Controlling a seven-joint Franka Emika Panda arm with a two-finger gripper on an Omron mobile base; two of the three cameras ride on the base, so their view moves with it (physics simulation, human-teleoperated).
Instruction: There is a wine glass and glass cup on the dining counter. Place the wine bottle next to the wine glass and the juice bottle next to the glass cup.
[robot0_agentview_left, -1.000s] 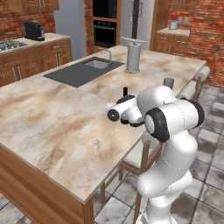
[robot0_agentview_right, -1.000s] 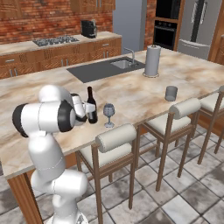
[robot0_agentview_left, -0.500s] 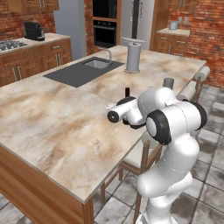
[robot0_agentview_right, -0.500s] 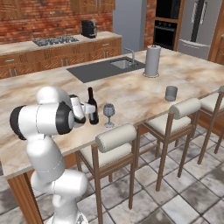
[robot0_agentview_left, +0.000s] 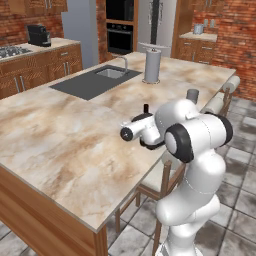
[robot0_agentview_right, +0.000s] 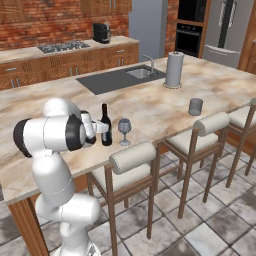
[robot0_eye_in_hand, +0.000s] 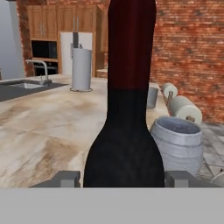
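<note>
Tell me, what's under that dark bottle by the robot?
The wine bottle stands upright on the marbled dining counter, beside the wine glass. Nothing else shows beneath it. Its base is in plain view from the right.

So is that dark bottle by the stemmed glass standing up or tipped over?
Upright: the wine bottle stands on the dining counter, neck straight up, beside the wine glass.

Arm and hand (robot0_agentview_right: 103, 128) slightly lower and nearer the robot's body, fingers around the wine bottle (robot0_agentview_right: 106, 126) marginally narrower.
</note>
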